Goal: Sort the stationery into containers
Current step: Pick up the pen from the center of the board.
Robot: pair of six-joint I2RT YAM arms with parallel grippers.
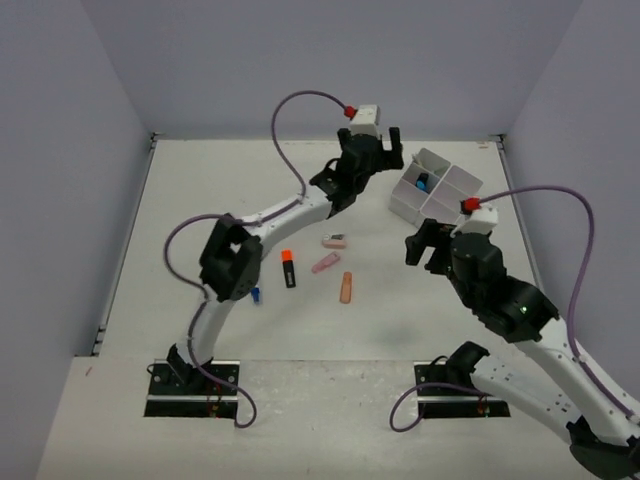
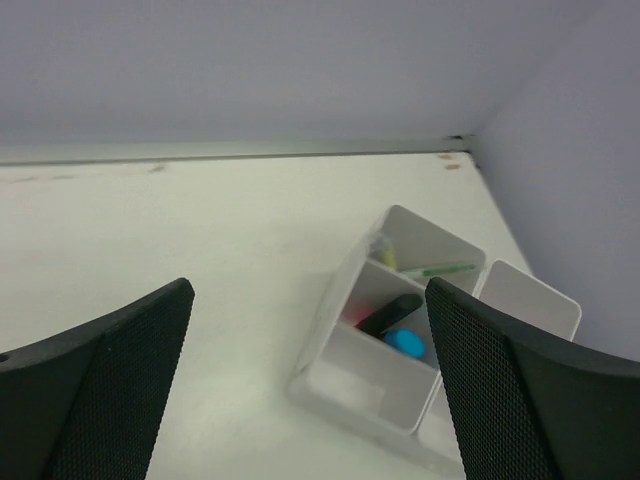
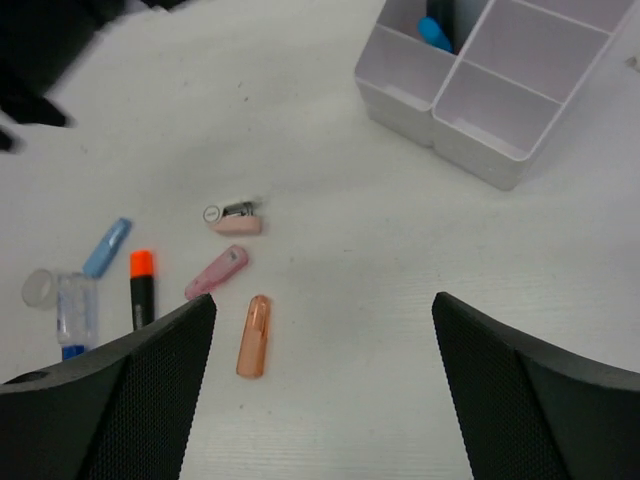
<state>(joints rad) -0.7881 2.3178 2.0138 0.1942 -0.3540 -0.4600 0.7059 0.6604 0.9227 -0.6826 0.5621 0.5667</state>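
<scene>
Top external: left tool [image 1: 377,142] gapes wide, empty, near the tray [image 1: 405,205] by the desk's far right corner; right tool [image 3: 322,300] equally wide. We note pink eraser [image 3: 216,272], orange-capped highlighter [image 3: 142,290] mid-desk, perhaps tape [image 3: 60,300]. Close-lying pieces could cause a double grab.

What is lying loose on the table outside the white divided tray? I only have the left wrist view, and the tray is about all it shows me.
Observer: A black highlighter with an orange cap lies on the table, behind your camera.
Operator: Anything beside it?
Observer: Yes, three small pieces lie to its right: a pale pink piece with a silvery part on top, a pink translucent piece and an orange translucent one.
Operator: And the right arm?
Observer: Its fingers stand open and empty above the table, on the near side of the white divided plastic tray.
</scene>
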